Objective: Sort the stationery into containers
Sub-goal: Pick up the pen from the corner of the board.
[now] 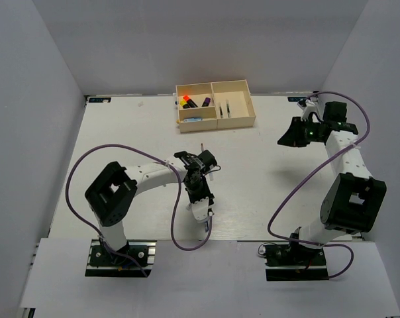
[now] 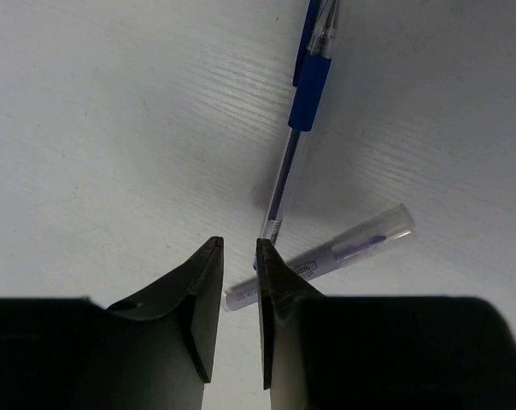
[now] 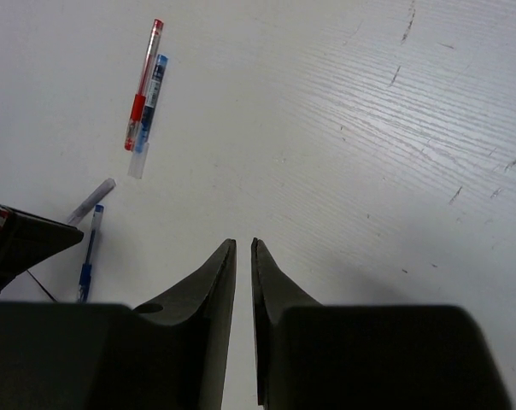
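Note:
In the left wrist view a white pen with a clear cap (image 2: 343,252) lies slanted on the table. It passes under my right finger and its blunt end shows in the narrow gap between the jaws. My left gripper (image 2: 239,243) is open only a little, low over that pen, gripping nothing. A blue pen (image 2: 305,94) lies just beyond. My right gripper (image 3: 243,243) is shut and empty over bare table. It sees a red pen (image 3: 143,85) and a blue-capped pen (image 3: 151,111) side by side. The cream tray (image 1: 251,109) holds highlighters (image 1: 190,101) and pens (image 1: 224,109).
A pale blue piece (image 1: 193,120) lies in the tray's near-left compartment. Purple cables loop beside both arms. White walls close in the table on three sides. From above, my left gripper (image 1: 205,222) is near the front edge and my right gripper (image 1: 286,139) is at mid right.

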